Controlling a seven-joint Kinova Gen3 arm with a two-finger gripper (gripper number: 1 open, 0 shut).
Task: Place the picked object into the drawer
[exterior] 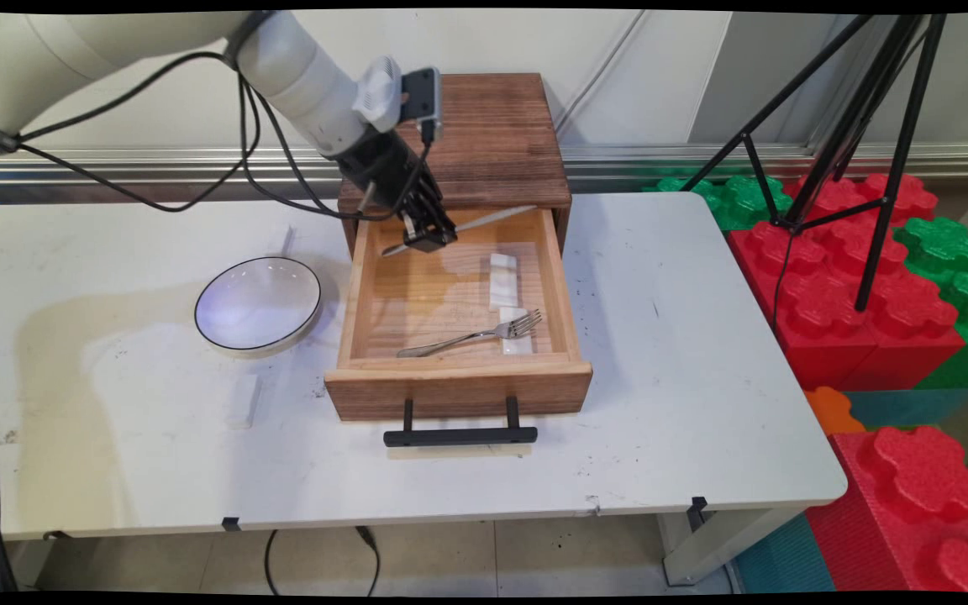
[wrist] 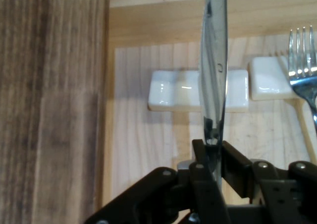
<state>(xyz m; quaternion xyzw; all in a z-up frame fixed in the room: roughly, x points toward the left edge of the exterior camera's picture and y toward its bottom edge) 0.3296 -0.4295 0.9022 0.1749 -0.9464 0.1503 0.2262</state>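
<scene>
Overhead, gripper (exterior: 428,238) clamping knife (exterior: 492,217), open drawer (exterior: 459,370) below

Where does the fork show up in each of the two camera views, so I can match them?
Main view: the fork lies in the open drawer, near its front, tines resting on a white rest.
Hand view: only the tines of the fork show, at the right edge.
Shared landmark: the other white rest, beyond the knife in the gripper.
</scene>
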